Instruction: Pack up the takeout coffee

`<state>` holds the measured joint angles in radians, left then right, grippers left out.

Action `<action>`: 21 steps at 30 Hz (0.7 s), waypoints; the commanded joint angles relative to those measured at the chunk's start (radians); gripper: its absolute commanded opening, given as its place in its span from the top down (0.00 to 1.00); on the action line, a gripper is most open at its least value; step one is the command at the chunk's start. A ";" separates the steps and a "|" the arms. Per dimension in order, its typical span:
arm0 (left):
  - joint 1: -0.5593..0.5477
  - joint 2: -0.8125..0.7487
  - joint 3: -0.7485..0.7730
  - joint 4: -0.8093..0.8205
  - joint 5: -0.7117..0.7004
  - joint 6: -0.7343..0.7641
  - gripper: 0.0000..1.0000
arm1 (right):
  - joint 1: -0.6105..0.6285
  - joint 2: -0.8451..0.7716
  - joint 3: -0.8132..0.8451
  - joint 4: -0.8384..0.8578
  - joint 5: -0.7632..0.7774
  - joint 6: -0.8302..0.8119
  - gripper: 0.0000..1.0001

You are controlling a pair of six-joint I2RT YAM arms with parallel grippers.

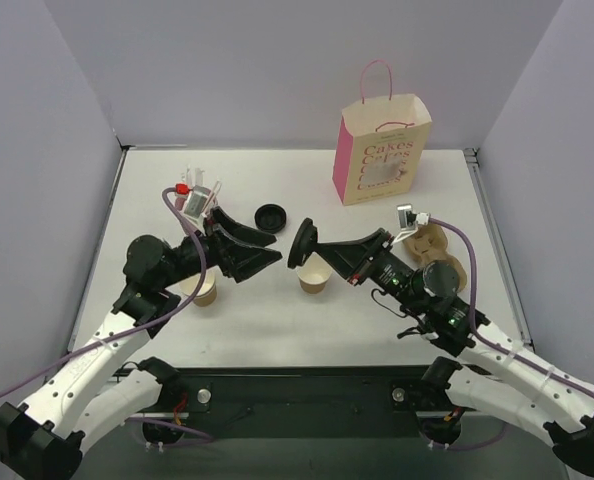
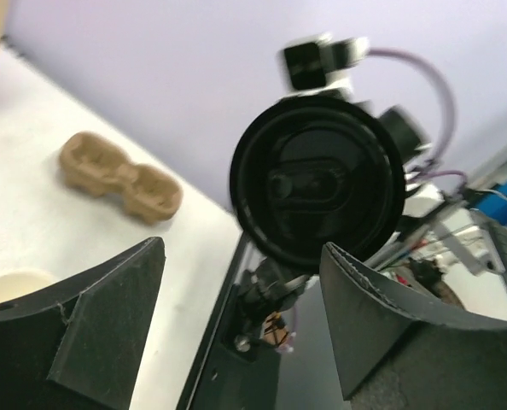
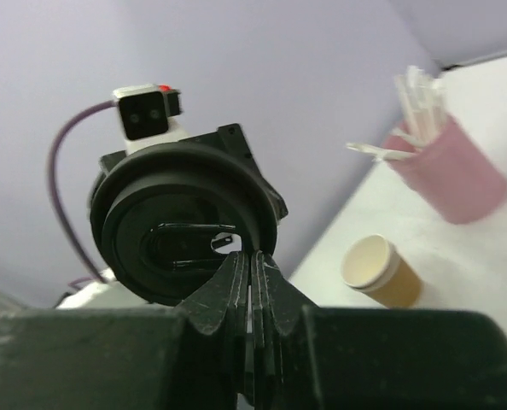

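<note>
Right hand [image 1: 317, 250]: clenched on the rim of the black lid [image 1: 302, 245], which you hold on edge, its face turned left.
Left hand [image 1: 275, 250]: released, fingers spread, just left of the lid and apart from it.
Takeout coffee: no lidded cup shows. A lidless cup [image 1: 315, 281] stands upright on the tabletop [image 1: 257, 320], just below the lid.
Next move: probably tip the lid flat over that cup; your right hand is nearer.

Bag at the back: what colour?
Bag: pink side, cream front, pink lettering; top view shows it best.
</note>
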<state>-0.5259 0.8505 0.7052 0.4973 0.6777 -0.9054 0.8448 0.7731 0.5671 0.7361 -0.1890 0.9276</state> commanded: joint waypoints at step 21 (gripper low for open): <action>0.015 -0.235 0.093 -0.826 -0.624 0.718 0.16 | -0.088 0.636 0.795 -1.489 0.281 -0.588 1.00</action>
<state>-0.5148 0.6724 0.7879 -0.3016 0.1650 -0.2413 0.7597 1.3296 1.2758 -0.6445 0.0376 0.3969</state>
